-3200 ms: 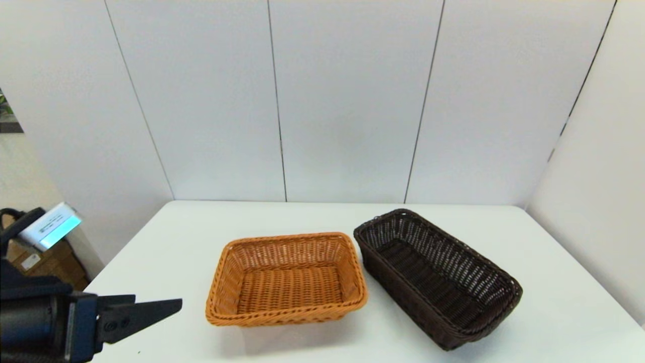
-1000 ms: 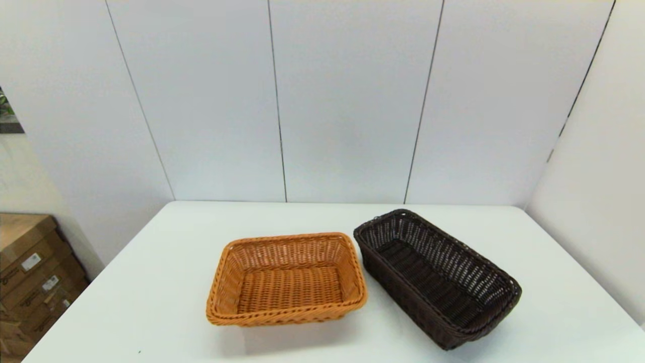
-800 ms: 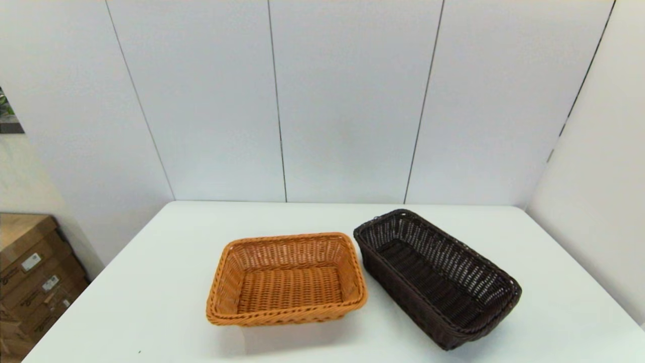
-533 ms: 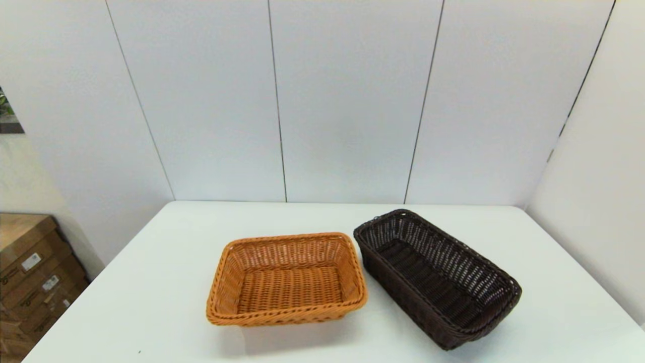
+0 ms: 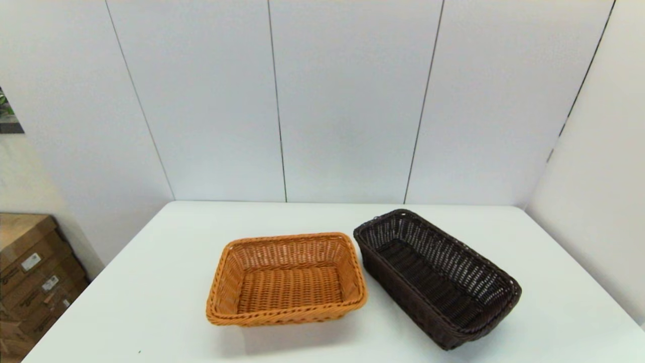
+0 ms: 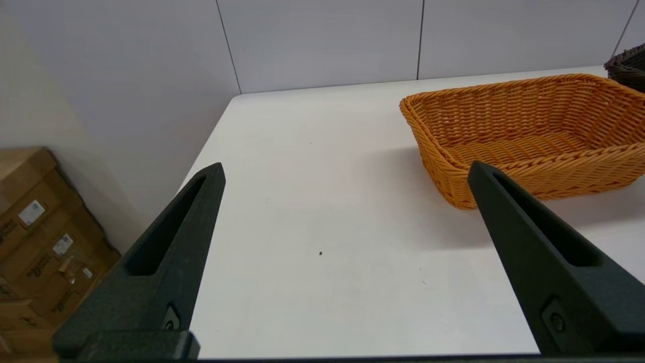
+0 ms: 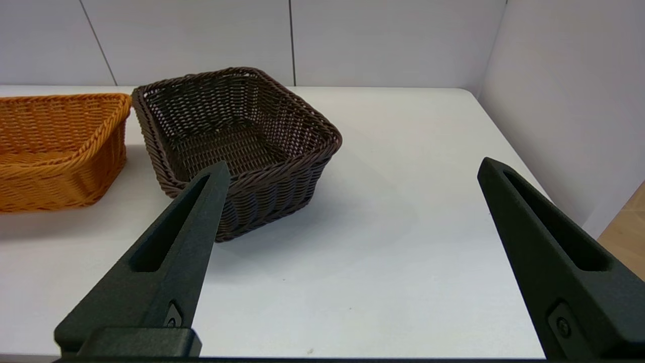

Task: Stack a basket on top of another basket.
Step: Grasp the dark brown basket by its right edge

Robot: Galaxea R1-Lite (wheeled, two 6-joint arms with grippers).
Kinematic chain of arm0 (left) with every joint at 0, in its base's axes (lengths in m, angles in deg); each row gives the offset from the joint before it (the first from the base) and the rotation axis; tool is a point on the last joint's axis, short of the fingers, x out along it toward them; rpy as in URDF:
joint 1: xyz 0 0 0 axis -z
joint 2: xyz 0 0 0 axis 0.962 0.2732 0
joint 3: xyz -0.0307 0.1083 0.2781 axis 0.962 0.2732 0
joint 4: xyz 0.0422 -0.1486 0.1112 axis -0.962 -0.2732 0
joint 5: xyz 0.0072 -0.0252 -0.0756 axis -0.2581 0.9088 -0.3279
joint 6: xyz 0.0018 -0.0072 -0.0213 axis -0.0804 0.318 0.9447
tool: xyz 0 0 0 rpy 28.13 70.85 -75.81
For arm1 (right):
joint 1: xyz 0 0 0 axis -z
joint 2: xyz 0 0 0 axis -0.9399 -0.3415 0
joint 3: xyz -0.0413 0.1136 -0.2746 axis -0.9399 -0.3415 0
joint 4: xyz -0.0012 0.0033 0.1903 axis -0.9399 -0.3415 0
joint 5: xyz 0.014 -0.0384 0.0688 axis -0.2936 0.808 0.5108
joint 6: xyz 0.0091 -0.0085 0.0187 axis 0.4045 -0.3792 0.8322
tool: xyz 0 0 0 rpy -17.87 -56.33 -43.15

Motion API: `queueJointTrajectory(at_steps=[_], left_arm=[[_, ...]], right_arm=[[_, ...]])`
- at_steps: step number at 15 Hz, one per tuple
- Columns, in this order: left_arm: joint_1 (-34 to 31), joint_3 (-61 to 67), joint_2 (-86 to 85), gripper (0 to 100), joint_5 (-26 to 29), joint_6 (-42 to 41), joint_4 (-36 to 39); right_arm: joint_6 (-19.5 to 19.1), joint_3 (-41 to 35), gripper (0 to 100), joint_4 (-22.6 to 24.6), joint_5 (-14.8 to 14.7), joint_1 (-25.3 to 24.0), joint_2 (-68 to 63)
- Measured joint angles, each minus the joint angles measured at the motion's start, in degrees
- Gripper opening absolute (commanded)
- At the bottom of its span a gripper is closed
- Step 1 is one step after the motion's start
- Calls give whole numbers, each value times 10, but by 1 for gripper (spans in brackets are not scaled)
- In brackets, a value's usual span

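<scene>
The dark brown woven basket point(image 5: 437, 277) stands empty on the white table point(image 5: 166, 282), right of centre and turned at an angle; the right wrist view shows the dark brown basket point(image 7: 232, 136) too. Beside it on the left, about touching at one corner, sits the orange-tan basket point(image 5: 287, 280), also empty and seen as the orange-tan basket point(image 6: 529, 131) from the left wrist. My left gripper point(image 6: 347, 171) hangs open near the table's front left, short of the orange-tan basket. My right gripper point(image 7: 352, 169) hangs open near the front right, short of the dark basket. Neither arm shows in the head view.
White wall panels point(image 5: 347, 101) close the table at the back and on the right. Cardboard boxes point(image 5: 30, 277) stand on the floor beyond the table's left edge. A small dark speck point(image 6: 320, 253) lies on the table near the left gripper.
About three seconds ago my left gripper stood at the head view's lower left; it has since drawn back out of that view. Over the last second the baskets have not moved.
</scene>
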Motion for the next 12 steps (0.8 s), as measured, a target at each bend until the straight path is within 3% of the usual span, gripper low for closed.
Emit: queueJointTrajectory(at_steps=[12], left_arm=[[0, 2, 0, 100, 0, 24, 0]], right_arm=[[0, 0, 100, 0, 0, 0, 0]])
